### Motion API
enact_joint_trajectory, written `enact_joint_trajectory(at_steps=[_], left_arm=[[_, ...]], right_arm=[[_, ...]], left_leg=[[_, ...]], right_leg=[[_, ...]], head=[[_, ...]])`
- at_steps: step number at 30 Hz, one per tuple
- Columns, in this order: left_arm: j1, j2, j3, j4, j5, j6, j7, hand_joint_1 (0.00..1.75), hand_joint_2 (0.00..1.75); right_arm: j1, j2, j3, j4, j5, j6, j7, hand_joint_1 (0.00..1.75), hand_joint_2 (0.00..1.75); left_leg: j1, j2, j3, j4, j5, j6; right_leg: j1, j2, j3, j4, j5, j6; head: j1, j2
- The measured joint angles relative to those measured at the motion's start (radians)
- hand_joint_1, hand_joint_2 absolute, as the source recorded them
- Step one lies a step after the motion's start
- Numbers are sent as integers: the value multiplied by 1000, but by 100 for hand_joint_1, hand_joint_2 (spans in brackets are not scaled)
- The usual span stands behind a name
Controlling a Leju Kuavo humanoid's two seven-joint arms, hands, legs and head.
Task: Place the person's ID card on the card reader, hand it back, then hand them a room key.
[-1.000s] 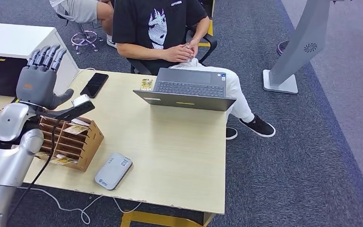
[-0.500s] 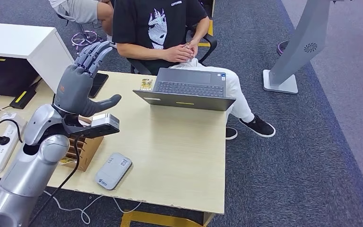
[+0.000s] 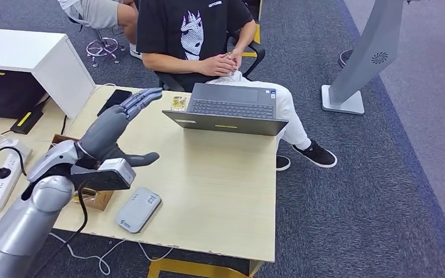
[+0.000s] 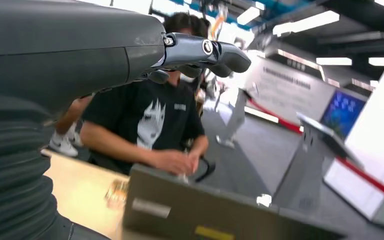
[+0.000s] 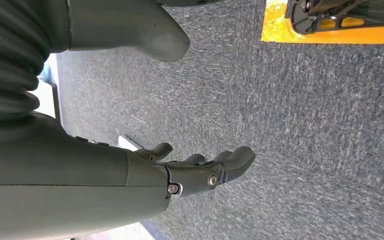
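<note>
My left hand [image 3: 116, 124] hangs open over the table's left half, fingers stretched toward the seated person [image 3: 194, 35] and the laptop [image 3: 226, 110]; nothing is in it. In the left wrist view the same left hand [image 4: 130, 50] reaches toward the person [image 4: 150, 125] behind the laptop [image 4: 220, 210]. A small yellowish card [image 3: 179, 103] lies on the table just left of the laptop. The grey card reader [image 3: 138, 209] sits near the table's front edge, below my left hand. The person's hands are clasped in their lap. My right hand [image 5: 180, 170] hangs open above grey carpet.
A wooden card holder [image 3: 92, 197] sits partly hidden under my left forearm. A black phone [image 3: 113, 99] lies at the table's far left. A white cabinet [image 3: 29, 58] and a power strip [image 3: 3, 174] stand to the left. A grey kiosk base [image 3: 347, 98] stands on the right.
My left arm has swung from the table's left edge to the right and forward, passing over the wooden holder, with the fingers now pointing toward the laptop and the card.
</note>
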Motion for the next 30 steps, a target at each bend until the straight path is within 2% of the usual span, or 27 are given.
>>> enact_joint_trajectory(at_steps=[3, 5, 6, 8, 9, 11, 13, 15, 19, 21, 23, 25, 30], left_arm=[[104, 138, 21, -47, 76, -57, -30, 0, 175], [231, 253, 81, -96, 121, -87, -43, 0, 175], [318, 316, 135, -129, 148, -111, -46, 0, 175], [544, 436, 304, -208, 211, -200, -45, 0, 175], [669, 482, 422, -255, 249, -267, -37, 0, 175], [910, 544, 695, -355, 345, -413, 6, 0, 175], [1099, 577, 966, -449, 450, -521, 71, 0, 175], [1231, 597, 1180, -521, 515, -570, 122, 0, 175], [1419, 633, 1479, -630, 618, -585, 263, 0, 175], [1480, 645, 1597, -671, 644, -573, 293, 0, 175], [1523, 652, 1668, -695, 619, -542, 286, 0, 175], [1556, 656, 1695, -704, 552, -486, 256, 0, 175], [1583, 670, 1656, -693, 315, -278, 177, 0, 175]], right_arm=[[3, 0, -8, 0, 3, 1, 0, 0, 175], [5, 0, -12, 0, 9, 2, 0, 0, 175], [6, 0, -14, 0, 15, 3, 0, 0, 175], [11, -1, -17, 0, 29, 3, 2, 0, 175], [13, -1, -18, 0, 37, 3, 3, 0, 175], [16, -3, -20, 0, 49, 4, 7, 0, 175], [15, -5, -21, 0, 56, 5, 10, 0, 175], [13, -6, -21, 0, 57, 6, 12, 0, 175], [7, -7, -25, 0, 54, 6, 13, 0, 175], [7, -8, -29, 0, 55, 7, 13, 0, 175], [6, -8, -31, 0, 56, 7, 12, 0, 175], [6, -8, -33, 0, 59, 6, 11, 0, 175], [4, -8, -45, 0, 60, 3, 10, 0, 175]], left_leg=[[0, 2, 0, -1, -1, -1], [1, 6, 1, -2, -3, -4], [1, 9, 3, -2, -4, -5], [1, 13, 5, -2, -7, -7], [1, 13, 5, -2, -7, -7], [2, 8, 4, -2, -8, -7], [1, 1, 3, -2, -8, -6], [1, -6, 3, -2, -8, -5], [1, -10, 3, -1, -7, -3], [0, -11, 3, -1, -6, -3], [0, -11, 4, -1, -5, -4], [0, -11, 5, -1, -5, -4], [1, -11, 5, -1, -5, -4]], right_leg=[[0, 2, -1, 1, -1, -1], [0, 7, -1, 3, -2, -3], [0, 10, -1, 4, -3, -5], [0, 14, -2, 5, -6, -6], [0, 14, -2, 5, -7, -6], [1, 10, -2, 5, -9, -6], [1, 2, -1, 4, -11, -4], [0, -5, 1, 4, -13, -3], [0, -10, 4, 3, -12, -3], [0, -11, 5, 3, -12, -3], [0, -11, 5, 3, -11, -3], [0, -10, 6, 3, -11, -3], [0, -10, 5, 3, -11, -3]], head=[[0, 0], [0, 0], [0, 0], [-2, 0], [-3, 0], [-5, 0], [-4, 0], [-4, 0], [-4, 0], [-4, 0], [-4, 0], [-4, 0], [-4, 0]])
